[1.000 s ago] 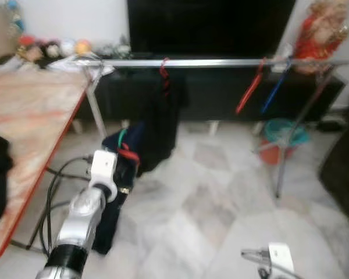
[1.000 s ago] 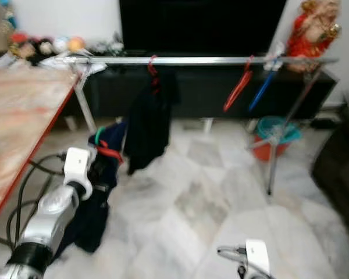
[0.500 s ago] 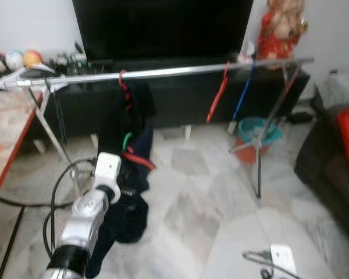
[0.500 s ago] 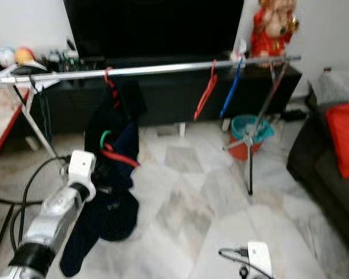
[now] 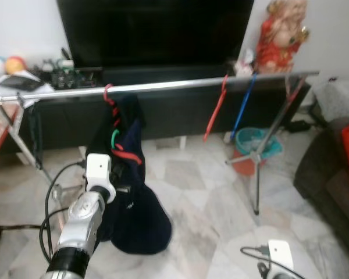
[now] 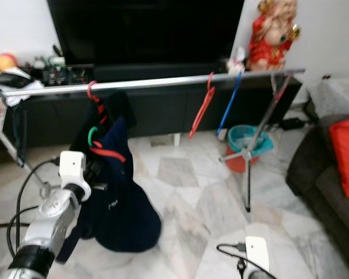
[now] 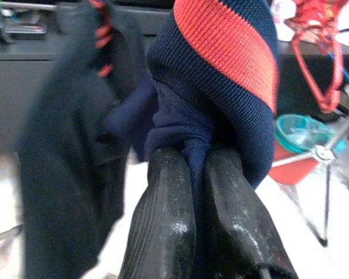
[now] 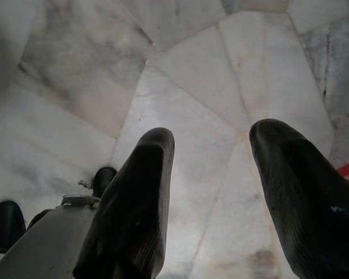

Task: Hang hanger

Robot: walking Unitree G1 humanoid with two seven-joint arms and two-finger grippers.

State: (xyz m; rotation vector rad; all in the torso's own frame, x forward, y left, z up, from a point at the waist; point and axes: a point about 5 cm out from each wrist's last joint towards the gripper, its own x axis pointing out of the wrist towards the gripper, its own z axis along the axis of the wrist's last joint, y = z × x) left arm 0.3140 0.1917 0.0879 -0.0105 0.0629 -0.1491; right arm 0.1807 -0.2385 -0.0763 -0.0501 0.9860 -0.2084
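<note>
Both eye views look forward and down from the robot's head, standing well back, and share one scene: the metal rail across the room, the black TV behind it and the marble floor. The left wrist view looks along its end effector, very near a navy and red garment, facing the same rail. The right wrist view points straight down past its end effector at the floor, close
</note>
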